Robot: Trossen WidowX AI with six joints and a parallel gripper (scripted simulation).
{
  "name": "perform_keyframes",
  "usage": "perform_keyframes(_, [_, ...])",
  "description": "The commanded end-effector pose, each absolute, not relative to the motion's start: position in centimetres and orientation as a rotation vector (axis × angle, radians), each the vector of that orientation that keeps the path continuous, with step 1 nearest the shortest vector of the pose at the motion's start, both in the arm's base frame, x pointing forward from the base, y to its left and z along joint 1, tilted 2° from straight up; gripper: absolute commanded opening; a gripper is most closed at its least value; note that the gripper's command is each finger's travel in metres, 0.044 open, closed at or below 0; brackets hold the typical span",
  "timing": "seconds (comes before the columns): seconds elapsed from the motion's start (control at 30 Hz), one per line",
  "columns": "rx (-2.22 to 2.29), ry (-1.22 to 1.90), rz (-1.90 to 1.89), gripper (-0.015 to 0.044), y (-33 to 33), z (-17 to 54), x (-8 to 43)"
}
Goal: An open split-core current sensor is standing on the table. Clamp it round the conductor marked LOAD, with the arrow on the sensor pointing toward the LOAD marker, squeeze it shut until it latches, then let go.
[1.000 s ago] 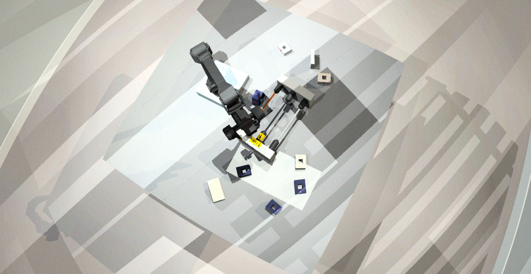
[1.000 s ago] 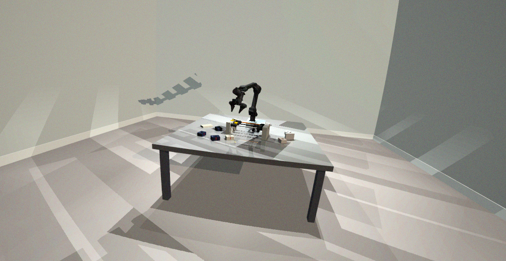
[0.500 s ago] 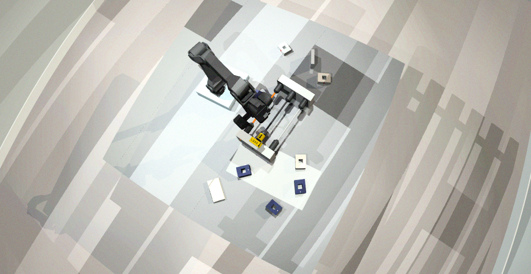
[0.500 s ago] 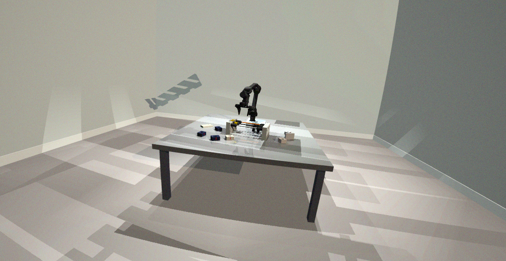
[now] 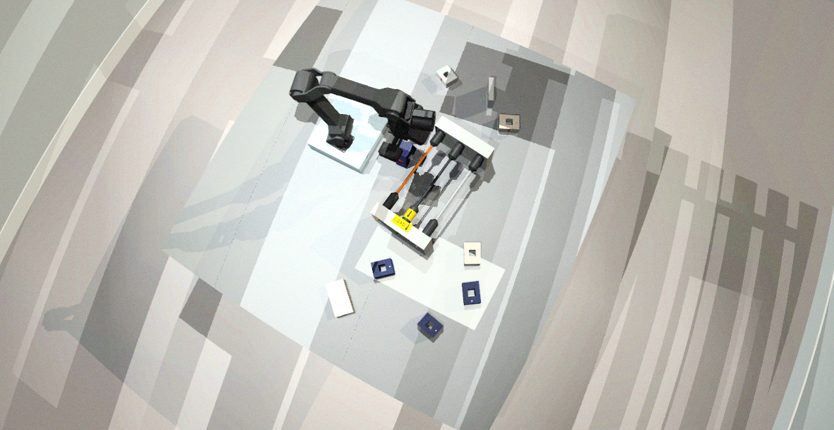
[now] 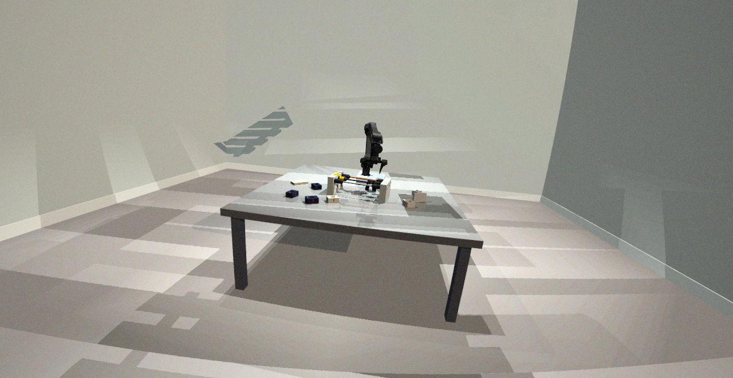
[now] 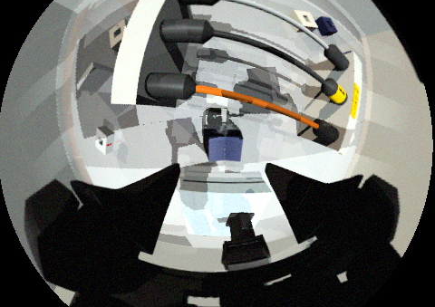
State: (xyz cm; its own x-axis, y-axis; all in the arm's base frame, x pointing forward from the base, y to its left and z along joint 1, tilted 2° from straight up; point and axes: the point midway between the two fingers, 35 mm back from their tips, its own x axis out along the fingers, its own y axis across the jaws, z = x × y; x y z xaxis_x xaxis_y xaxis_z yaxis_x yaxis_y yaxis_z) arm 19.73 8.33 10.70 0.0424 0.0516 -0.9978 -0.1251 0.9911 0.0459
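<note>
The open split-core sensor (image 5: 405, 154) (image 7: 225, 148), dark blue with black parts, stands on the table between the robot's base and the orange cable. My gripper (image 6: 373, 173) (image 7: 224, 167) is open and empty, above the sensor; in the wrist view the sensor shows just beyond the gap between the fingertips. The LOAD conductor is the middle black cable (image 5: 434, 182) (image 7: 272, 48), with a yellow sleeve (image 5: 410, 214) (image 7: 338, 94) at one end beside the yellow LOAD label (image 5: 401, 223) (image 7: 355, 100). No sensor is round it. The arrow on the open sensor cannot be made out.
An orange cable (image 5: 414, 171) (image 7: 258, 100) runs between the sensor and the LOAD conductor; a white cable (image 5: 454, 197) (image 7: 276, 14) lies beyond. Cream end blocks (image 5: 468, 137) hold the cables. Several blue and cream closed blocks and a white slab (image 5: 339, 298) lie around the rack.
</note>
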Motion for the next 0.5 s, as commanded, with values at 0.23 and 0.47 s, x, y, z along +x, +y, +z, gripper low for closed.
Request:
perform_keyframes(0.23, [-0.064, 1.53, 0.129, 0.044, 8.4, 9.4, 19.6])
perform_keyframes(0.47, [-0.064, 1.53, 0.129, 0.044, 8.5, 8.2, 19.7])
